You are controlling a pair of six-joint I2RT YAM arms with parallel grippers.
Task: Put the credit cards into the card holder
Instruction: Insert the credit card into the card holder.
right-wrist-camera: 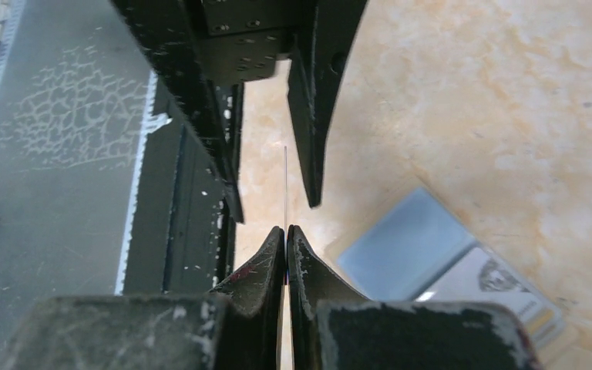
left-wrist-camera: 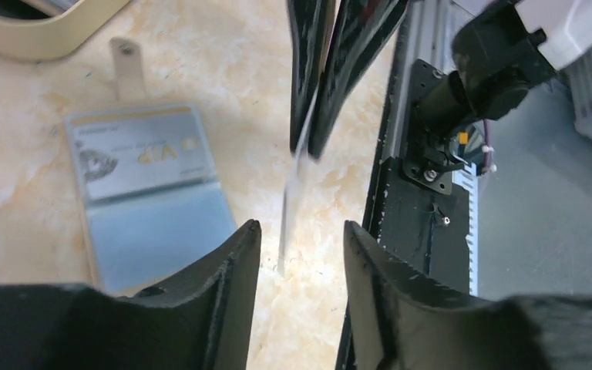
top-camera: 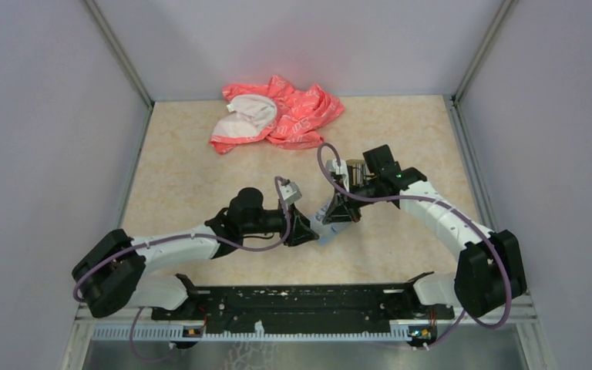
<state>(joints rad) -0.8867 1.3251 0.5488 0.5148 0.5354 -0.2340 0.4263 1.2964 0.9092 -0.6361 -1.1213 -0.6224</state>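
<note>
Right gripper [right-wrist-camera: 287, 231]: jaws pressed narrow, pinching one credit card [right-wrist-camera: 285, 189] by its edge. The card stands on edge above the table [top-camera: 193, 177] and shows only as a thin line in both wrist views.

Left gripper [left-wrist-camera: 301, 231]: jaws wide and holding nothing. It faces the right gripper, and the card's free end sits in the gap between its fingers. No contact with either finger is visible.

Card holder [left-wrist-camera: 158, 223]: lies open and flat near the middle of the table, somewhat toward the near edge, just beside both grippers. The light-blue panel is bare. The pocket above it holds a silver VIP card [left-wrist-camera: 135, 154] lying flat.

Tray [left-wrist-camera: 38, 42]: a tan raised rim, only partly in the left wrist view, close beyond the holder's strap end.

Cloth [top-camera: 277, 116]: pink and white, crumpled, at the middle of the far edge and well apart from the holder.
</note>
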